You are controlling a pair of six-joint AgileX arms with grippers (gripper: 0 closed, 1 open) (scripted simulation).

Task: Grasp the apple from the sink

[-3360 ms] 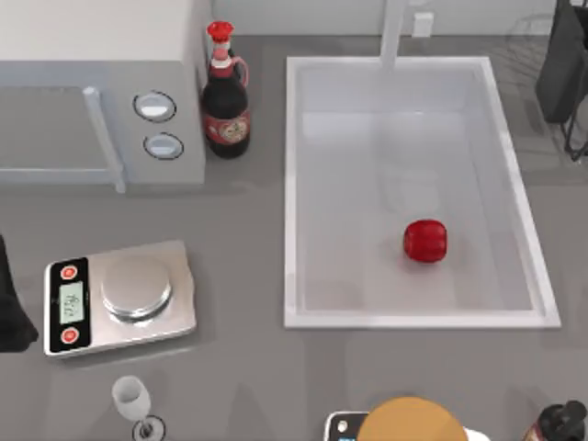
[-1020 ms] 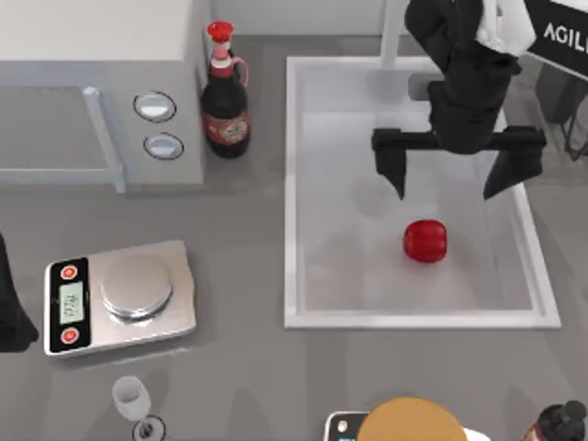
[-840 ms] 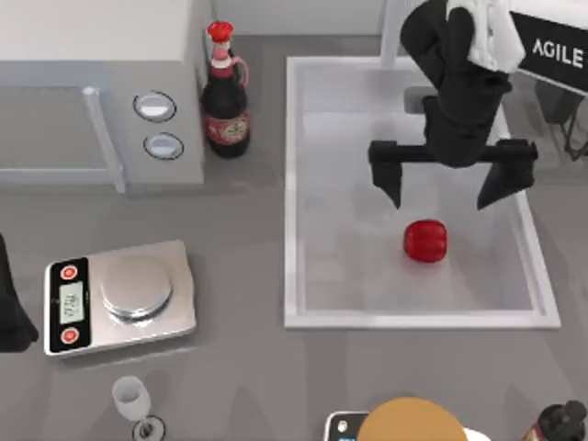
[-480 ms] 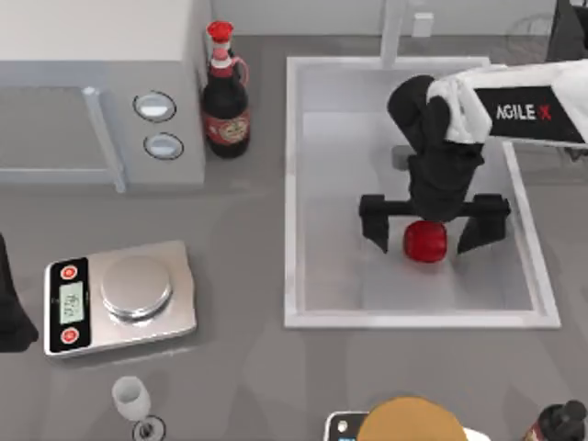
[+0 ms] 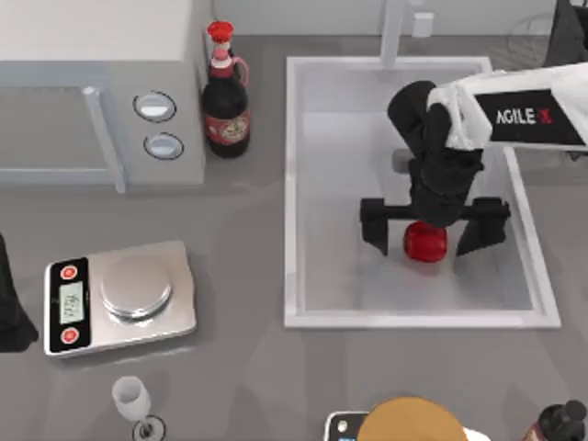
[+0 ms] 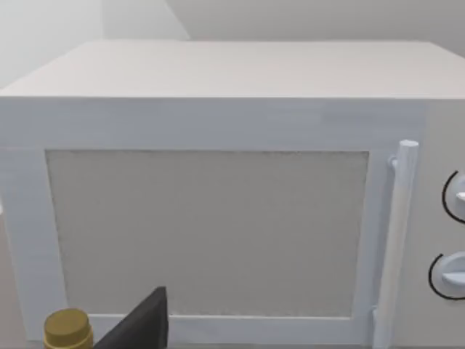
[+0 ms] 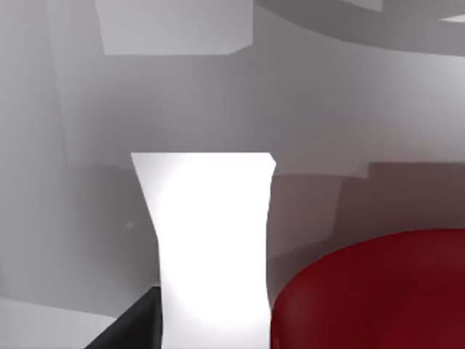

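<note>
The red apple (image 5: 425, 248) lies on the pale floor of the white sink (image 5: 290, 184), toward its front right. My right gripper (image 5: 426, 241) hangs low inside the sink with the jaws spread wide. One black finger (image 5: 374, 230) stands left of the apple and the other (image 5: 483, 230) to its right, both apart from the fruit. In the right wrist view the apple (image 7: 378, 291) looms very close. My left arm (image 5: 9, 312) is parked at the table's left edge, facing the microwave (image 6: 218, 218).
A dark bottle (image 5: 225, 106) with a red cap stands between the microwave (image 5: 92, 92) and the sink. The faucet post (image 5: 392, 32) rises at the sink's far end. A scale (image 5: 119, 299) and a wine glass (image 5: 133, 400) sit at front left.
My right arm came into view over the sink's far end, then moved toward the front and down, until its open fingers straddled the apple. The apple has not moved.
</note>
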